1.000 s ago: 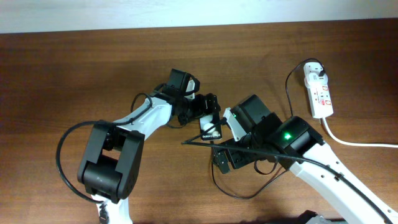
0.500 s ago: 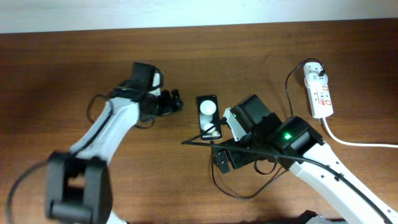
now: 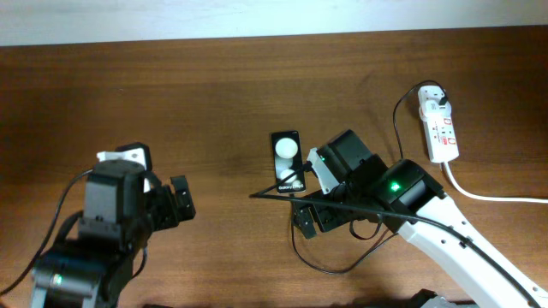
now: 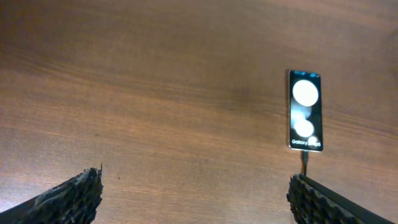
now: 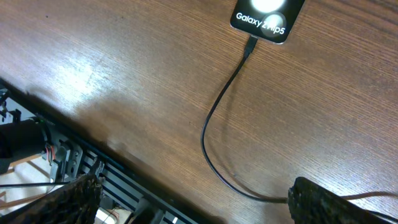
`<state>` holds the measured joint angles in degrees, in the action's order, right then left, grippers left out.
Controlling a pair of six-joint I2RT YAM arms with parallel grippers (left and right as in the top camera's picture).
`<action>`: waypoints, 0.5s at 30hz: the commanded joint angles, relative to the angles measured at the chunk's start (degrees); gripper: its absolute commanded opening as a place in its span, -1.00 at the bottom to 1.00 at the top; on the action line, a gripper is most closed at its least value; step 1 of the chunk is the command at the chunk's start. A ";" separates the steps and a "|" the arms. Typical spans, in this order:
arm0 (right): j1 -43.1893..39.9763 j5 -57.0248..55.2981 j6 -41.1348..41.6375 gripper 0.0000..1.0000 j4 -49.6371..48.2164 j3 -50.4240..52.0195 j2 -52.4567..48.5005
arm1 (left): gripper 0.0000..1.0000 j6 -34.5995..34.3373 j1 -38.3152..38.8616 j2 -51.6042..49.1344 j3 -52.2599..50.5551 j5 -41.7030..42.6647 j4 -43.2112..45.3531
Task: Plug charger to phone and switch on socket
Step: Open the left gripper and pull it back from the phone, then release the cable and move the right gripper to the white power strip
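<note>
The black phone (image 3: 286, 157) lies on the table's middle, lettering end toward the front. It also shows in the left wrist view (image 4: 305, 110) and the right wrist view (image 5: 267, 17). The charger's thin black cable (image 3: 295, 245) has its tip in the phone's lettering end (image 5: 250, 45) and loops away across the wood. Its white adapter (image 3: 435, 96) sits in the white socket strip (image 3: 441, 128) at the far right. My left gripper (image 3: 177, 205) (image 4: 196, 199) is open and empty, well left of the phone. My right gripper (image 3: 312, 216) (image 5: 193, 199) is open over the cable, just in front of the phone.
The strip's thick white cord (image 3: 497, 197) runs off to the right. The table's front edge, with a dark metal frame (image 5: 118, 180) below it, is close under my right gripper. Bare wood (image 4: 155, 93) lies between my left gripper and the phone.
My left arm has drawn back from the phone to the front left, leaving the phone uncovered. The right arm, phone and cable have not moved.
</note>
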<state>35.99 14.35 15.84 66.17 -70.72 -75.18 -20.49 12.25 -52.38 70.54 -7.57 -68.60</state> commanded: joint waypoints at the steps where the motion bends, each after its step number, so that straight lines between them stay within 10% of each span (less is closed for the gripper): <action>1: -0.09 -0.48 -0.33 0.97 0.02 -0.94 -0.09 | 0.98 0.85 -0.15 5.05 0.00 -0.83 -0.11; 15: -0.09 -0.48 -0.33 0.97 0.02 -0.94 -0.09 | 0.98 0.87 -9.03 34.75 0.00 -0.83 -9.33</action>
<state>35.99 14.37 15.86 66.08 -70.72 -75.18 -20.49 6.46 -22.09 70.46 -7.57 -72.75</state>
